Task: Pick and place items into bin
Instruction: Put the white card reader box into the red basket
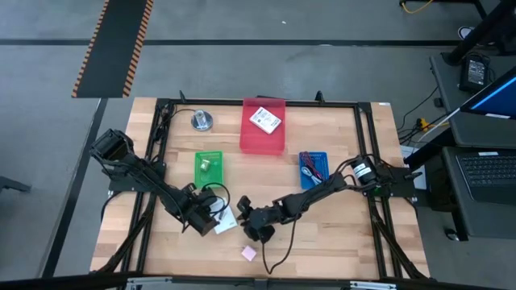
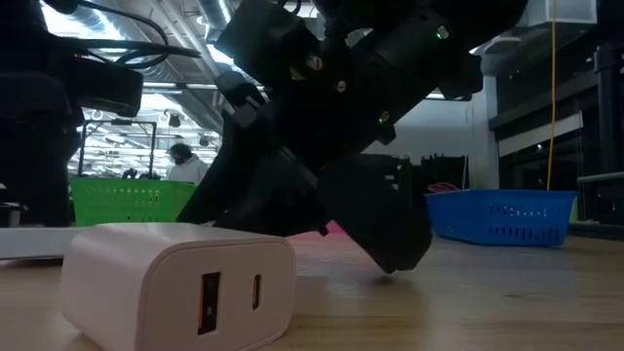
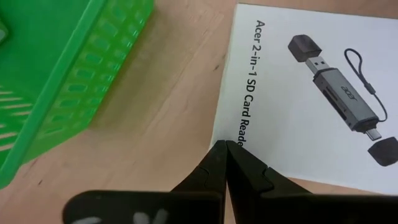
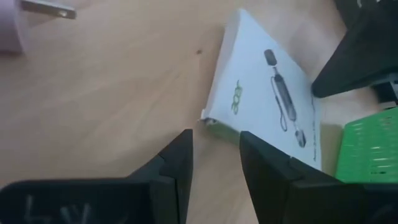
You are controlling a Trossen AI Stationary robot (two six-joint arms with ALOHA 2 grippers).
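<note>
Nearest the front edge of the worktop [image 1: 339, 250] there's a little pink charger cube [image 1: 248, 253] lying loose; in the low view it fills the foreground, two ports facing the camera. Just behind it both arms meet over a white Acer card-reader box [image 1: 225, 220]. The left hand [image 1: 211, 219] is right at the box's edge, its fingers [image 3: 211, 167] pinched together to a point with nothing between them. The right hand [image 1: 251, 225] sits just beside the box on the other side, jaws parted with a gap, the box corner just ahead of them, not gripping anything. A thin black cable [image 1: 284, 246] loops on the wood near the right hand.

Farther back, a green bin [image 1: 208, 167] sits near the left arm and a blue bin [image 1: 313, 167] with cables in it near the right arm. Farthest is the red bin [image 1: 264, 135], with another white card [image 1: 264, 120] lying in it, and a round silver disc [image 1: 201, 122] off to its left.
</note>
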